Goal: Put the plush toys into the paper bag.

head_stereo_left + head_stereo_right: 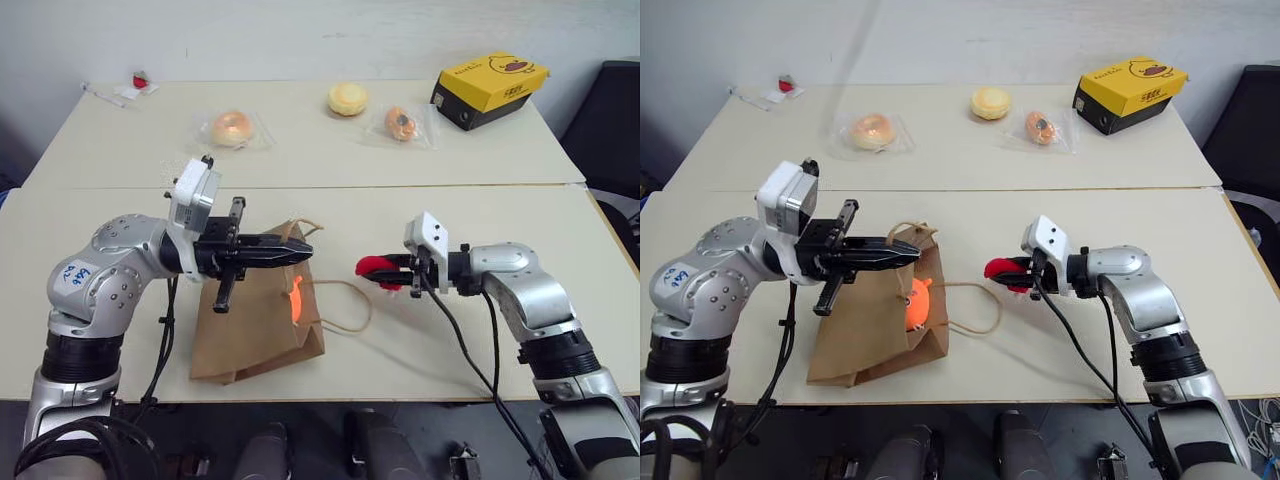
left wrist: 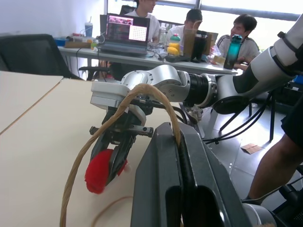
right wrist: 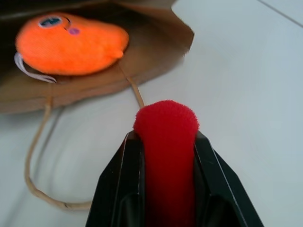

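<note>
arms (image 1: 110, 265): silver, rounded joints, black bands | left shoulder: blue-marked white sticker (image 1: 78, 272) | wrists: white camera blocks (image 1: 194, 195) | grippers (image 1: 290, 250): black, two tapered fingers | cables (image 1: 470, 350): black, hanging loose

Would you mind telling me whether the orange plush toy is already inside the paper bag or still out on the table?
Inside. The orange plush toy lies within the open mouth of the paper bag, brown paper above and beneath it.

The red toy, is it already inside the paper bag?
No, the red toy is pinched in the right gripper above the table, outside the paper bag, where the orange toy already lies.
</note>
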Controlling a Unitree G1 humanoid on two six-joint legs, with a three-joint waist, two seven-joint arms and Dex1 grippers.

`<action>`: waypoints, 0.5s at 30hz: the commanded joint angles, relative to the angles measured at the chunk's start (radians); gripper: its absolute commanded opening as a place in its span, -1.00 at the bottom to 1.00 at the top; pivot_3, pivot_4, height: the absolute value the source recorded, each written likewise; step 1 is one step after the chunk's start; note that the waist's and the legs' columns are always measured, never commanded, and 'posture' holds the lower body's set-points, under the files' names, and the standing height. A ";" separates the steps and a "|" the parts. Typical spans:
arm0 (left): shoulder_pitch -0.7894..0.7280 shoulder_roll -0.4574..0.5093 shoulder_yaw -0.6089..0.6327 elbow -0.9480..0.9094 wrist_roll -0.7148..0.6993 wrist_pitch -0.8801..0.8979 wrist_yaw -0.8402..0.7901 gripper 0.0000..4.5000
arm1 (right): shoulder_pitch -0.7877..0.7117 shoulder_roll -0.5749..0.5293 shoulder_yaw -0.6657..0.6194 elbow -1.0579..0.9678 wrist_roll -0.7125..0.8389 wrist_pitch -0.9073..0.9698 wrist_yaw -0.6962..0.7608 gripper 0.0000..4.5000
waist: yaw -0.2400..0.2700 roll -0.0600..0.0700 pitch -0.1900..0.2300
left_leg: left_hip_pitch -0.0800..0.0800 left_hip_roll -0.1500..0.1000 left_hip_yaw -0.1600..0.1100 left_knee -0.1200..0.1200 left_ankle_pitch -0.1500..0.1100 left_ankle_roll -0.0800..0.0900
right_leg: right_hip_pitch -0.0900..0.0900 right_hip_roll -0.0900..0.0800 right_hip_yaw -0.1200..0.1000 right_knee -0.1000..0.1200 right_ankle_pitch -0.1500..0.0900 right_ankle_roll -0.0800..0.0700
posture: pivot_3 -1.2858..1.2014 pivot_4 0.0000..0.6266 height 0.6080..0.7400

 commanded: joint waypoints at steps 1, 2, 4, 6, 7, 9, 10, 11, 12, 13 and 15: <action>-0.113 -0.043 -0.037 0.043 -0.001 -0.035 -0.060 -1.00 | 0.026 -0.034 -0.076 -0.156 0.120 0.093 0.013 -0.73 | 0.005 0.000 0.000 | 0.000 0.000 0.000 0.000 0.000 0.000 | 0.000 0.000 0.000 0.000 0.000 0.000 | 0.03 -0.52 1.00; -0.148 -0.060 -0.052 0.064 0.004 -0.039 -0.078 -1.00 | 0.029 -0.035 -0.084 -0.183 0.146 0.120 0.010 -0.73 | 0.007 0.000 0.000 | 0.000 0.000 -0.001 0.001 0.000 0.000 | 0.000 0.000 -0.001 0.000 0.000 0.000 | 0.03 -0.52 1.00; -0.214 -0.090 -0.070 0.106 0.002 -0.042 -0.107 -1.00 | 0.022 -0.031 -0.084 -0.224 0.183 0.165 0.002 -0.73 | 0.010 0.000 0.000 | 0.000 -0.001 -0.001 0.001 0.000 0.000 | 0.000 0.000 -0.001 0.000 0.000 0.000 | 0.03 -0.52 1.00; -0.260 -0.109 -0.073 0.134 -0.002 -0.044 -0.126 -1.00 | 0.005 -0.017 -0.076 -0.252 0.206 0.201 -0.018 -0.73 | 0.012 0.000 0.000 | -0.001 -0.001 -0.001 0.001 0.000 0.000 | 0.000 0.000 -0.001 0.000 0.000 0.000 | 0.03 -0.52 1.00; -0.276 -0.114 -0.070 0.142 -0.003 -0.044 -0.131 -1.00 | -0.006 -0.004 -0.069 -0.265 0.215 0.215 -0.031 -0.73 | 0.010 0.000 0.000 | -0.001 -0.001 -0.001 0.001 0.000 0.000 | 0.000 0.000 -0.001 0.000 0.000 0.000 | 0.03 -0.52 1.00; -0.291 -0.114 -0.060 0.148 -0.001 -0.048 -0.136 -1.00 | -0.029 0.025 -0.046 -0.286 0.220 0.243 -0.066 -0.73 | 0.001 0.000 0.000 | -0.001 0.000 -0.001 0.001 0.000 0.000 | 0.000 0.000 0.000 0.000 0.000 0.000 | 0.03 -0.52 1.00; -0.291 -0.111 -0.054 0.147 -0.002 -0.047 -0.135 -1.00 | -0.038 0.041 -0.035 -0.296 0.223 0.256 -0.081 -0.73 | -0.003 0.000 0.000 | 0.000 0.000 -0.001 0.001 0.000 0.000 | 0.000 0.000 0.000 0.000 0.000 0.000 | 0.03 -0.52 1.00; -0.289 -0.107 -0.049 0.146 -0.002 -0.045 -0.135 -1.00 | -0.045 0.055 -0.027 -0.303 0.226 0.269 -0.094 -0.73 | -0.005 0.000 0.000 | 0.000 0.000 0.000 0.001 0.000 0.000 | -0.001 0.000 0.000 0.001 0.000 0.000 | 0.03 -0.52 1.00; -0.282 -0.100 -0.045 0.143 -0.002 -0.045 -0.136 -1.00 | -0.052 0.072 -0.014 -0.310 0.225 0.279 -0.111 -0.73 | -0.005 0.000 0.000 | 0.000 0.000 0.000 0.000 0.000 0.000 | -0.001 0.001 0.000 0.001 0.000 0.000 | 0.03 -0.52 1.00; -0.272 -0.093 -0.042 0.139 0.001 -0.045 -0.136 -1.00 | -0.058 0.089 0.000 -0.313 0.221 0.285 -0.126 -0.73 | -0.004 0.000 0.000 | -0.001 0.000 -0.001 0.000 0.000 -0.001 | -0.002 0.001 0.000 0.001 0.000 0.000 | 0.03 -0.52 1.00; -0.241 -0.078 -0.039 0.126 0.011 -0.052 -0.136 -1.00 | -0.068 0.129 0.045 -0.302 0.195 0.286 -0.161 -0.73 | -0.003 0.000 0.000 | -0.001 0.000 -0.001 0.000 0.000 -0.001 | -0.002 0.001 0.000 0.002 0.000 0.000 | 0.03 -0.52 1.00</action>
